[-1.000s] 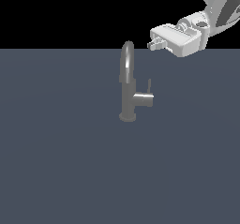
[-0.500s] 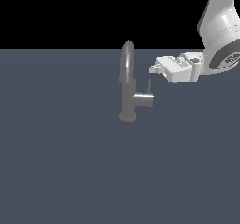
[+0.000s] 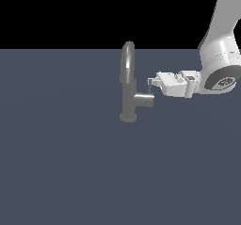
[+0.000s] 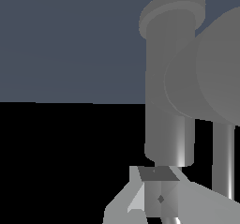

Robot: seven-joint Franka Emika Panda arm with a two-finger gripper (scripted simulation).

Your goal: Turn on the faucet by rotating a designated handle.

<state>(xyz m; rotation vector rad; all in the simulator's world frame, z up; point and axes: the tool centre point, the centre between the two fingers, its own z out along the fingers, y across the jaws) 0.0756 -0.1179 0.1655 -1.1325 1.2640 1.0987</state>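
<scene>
The dull grey faucet (image 3: 127,80) stands upright on the dark floor, with an arched spout and a round base flange (image 3: 128,117). Its handle (image 3: 144,100), a short horizontal stub, sticks out toward the exterior view's right, and a thin lever rod (image 3: 150,92) rises from its tip. My gripper (image 3: 151,82) reaches in from the exterior view's right, fingertips right at the rod's top, just above the stub's end. The wrist view shows the faucet (image 4: 169,92), the handle (image 4: 220,73), the rod (image 4: 223,157) and my gripper (image 4: 158,197), whose fingers are together with nothing between them.
The flat blue-grey floor (image 3: 61,163) spreads around the faucet. My white arm (image 3: 221,54) comes down from the upper part of the exterior view's right.
My gripper has come down from above the spout's height to the handle's level, ending close beside the lever rod. The faucet and handle have not moved.
</scene>
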